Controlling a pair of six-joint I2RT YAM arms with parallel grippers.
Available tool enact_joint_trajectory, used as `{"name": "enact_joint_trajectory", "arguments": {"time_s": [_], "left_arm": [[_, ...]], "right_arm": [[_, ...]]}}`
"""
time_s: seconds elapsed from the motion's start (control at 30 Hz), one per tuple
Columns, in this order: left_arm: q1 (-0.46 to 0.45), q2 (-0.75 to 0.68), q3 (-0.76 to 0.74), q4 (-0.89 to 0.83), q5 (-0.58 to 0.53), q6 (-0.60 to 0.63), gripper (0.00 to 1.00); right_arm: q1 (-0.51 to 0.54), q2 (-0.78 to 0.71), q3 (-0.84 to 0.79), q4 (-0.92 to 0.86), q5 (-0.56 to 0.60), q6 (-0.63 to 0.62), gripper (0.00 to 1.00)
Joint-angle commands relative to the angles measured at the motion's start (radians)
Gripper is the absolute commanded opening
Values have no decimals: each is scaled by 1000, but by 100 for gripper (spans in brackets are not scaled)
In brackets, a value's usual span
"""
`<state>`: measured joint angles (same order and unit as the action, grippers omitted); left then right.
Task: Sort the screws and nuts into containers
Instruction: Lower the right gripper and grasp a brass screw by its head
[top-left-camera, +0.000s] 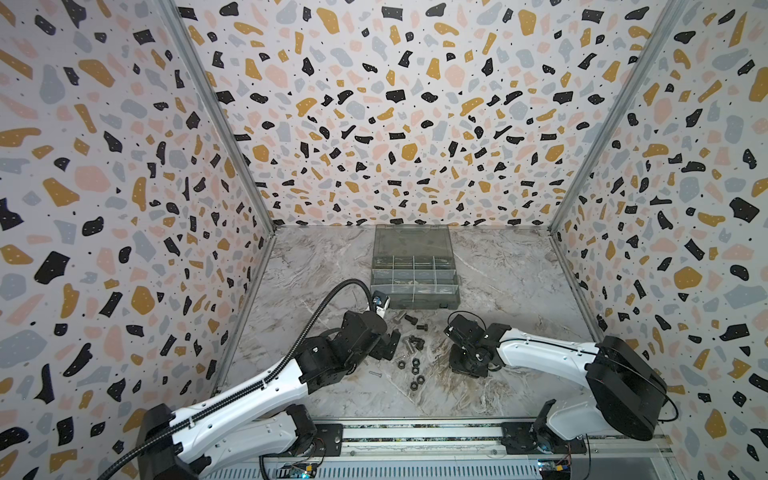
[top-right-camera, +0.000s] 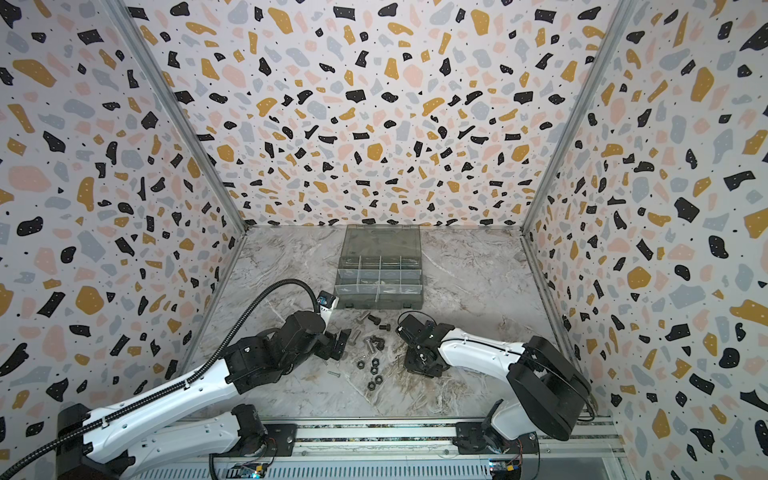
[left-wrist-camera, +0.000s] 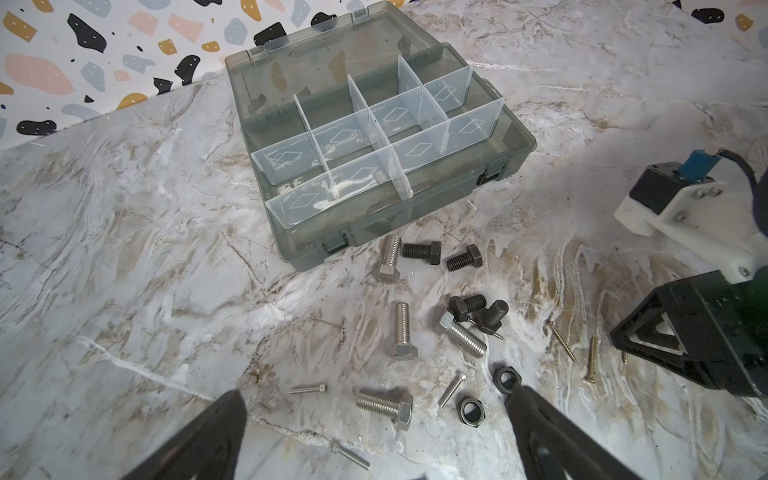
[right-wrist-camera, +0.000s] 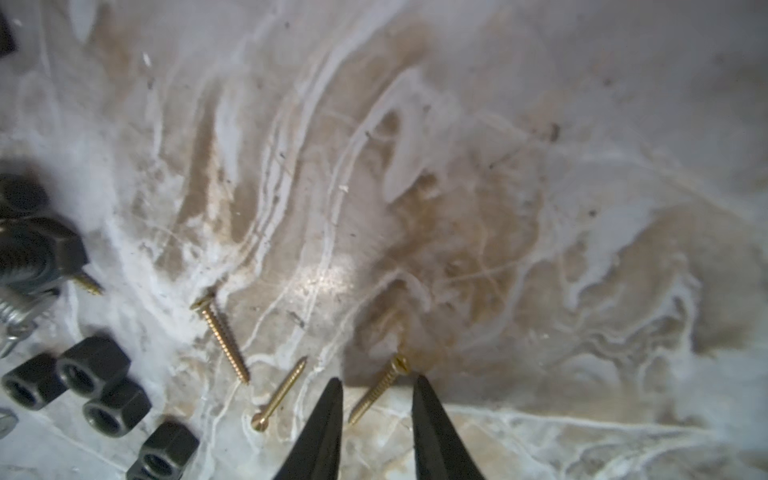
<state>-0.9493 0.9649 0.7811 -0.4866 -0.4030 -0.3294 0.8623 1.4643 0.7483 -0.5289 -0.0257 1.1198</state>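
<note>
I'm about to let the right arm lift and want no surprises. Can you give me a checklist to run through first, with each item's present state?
1. The brass screw sits between the fingers of the right gripper: ok, it lies in the gap.
2. Grip made: not ok, the jaws stand apart from it.
3. The neighbouring screw is clear of the fingers: ok, it lies apart.
4. The box has its lid open: ok, folded back.
5. The left gripper is out of the way: ok, open, beside the bolts.
</note>
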Motion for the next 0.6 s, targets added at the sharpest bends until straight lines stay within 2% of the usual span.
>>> {"name": "enact_joint_trajectory", "arguments": {"time_s": [0.0,0.4,0.57], "left_arm": [[-3,-16,-18,16,-17,0,100],[-3,-7,-25,23,-20,4,100],[-4,-14,-31,26,-21,0,100]], "right_arm": [[4,38,20,-31,20,-13,27],[0,56,29,-88,32,-55,19],[-1,99,60,-125,67,-104,9]]}}
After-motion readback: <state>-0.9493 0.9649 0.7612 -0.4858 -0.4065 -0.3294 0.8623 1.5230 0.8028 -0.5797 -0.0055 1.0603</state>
